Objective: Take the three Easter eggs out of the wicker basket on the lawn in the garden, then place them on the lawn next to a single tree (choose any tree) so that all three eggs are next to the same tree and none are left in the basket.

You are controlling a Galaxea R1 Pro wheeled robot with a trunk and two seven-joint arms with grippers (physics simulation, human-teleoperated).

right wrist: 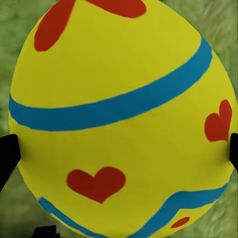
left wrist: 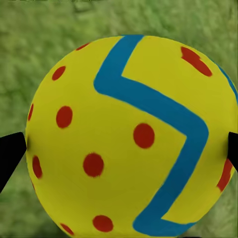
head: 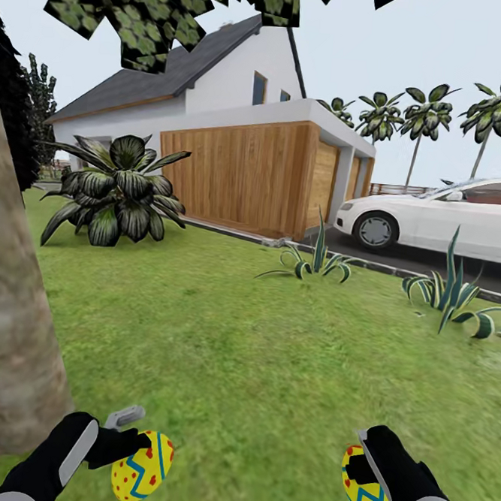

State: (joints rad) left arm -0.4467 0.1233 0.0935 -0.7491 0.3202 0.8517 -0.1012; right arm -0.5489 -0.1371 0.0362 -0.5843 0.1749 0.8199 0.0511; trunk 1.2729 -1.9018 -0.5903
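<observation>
Lawn (head: 272,358) spreads toward the house (head: 236,144), with the thick tree (head: 11,322) trunk just beside the left gripper (head: 134,441). Each gripper pinches a yellow egg above the grass: zigzag egg (head: 143,468) left, banded egg (head: 365,497) in the right gripper (head: 357,470) (red hearts).

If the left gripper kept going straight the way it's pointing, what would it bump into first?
Probably the lawn. The left gripper is shut on a zigzag egg, and beyond the egg the wrist view shows just grass. The held egg would likely touch down first; distance is unclear.
</observation>
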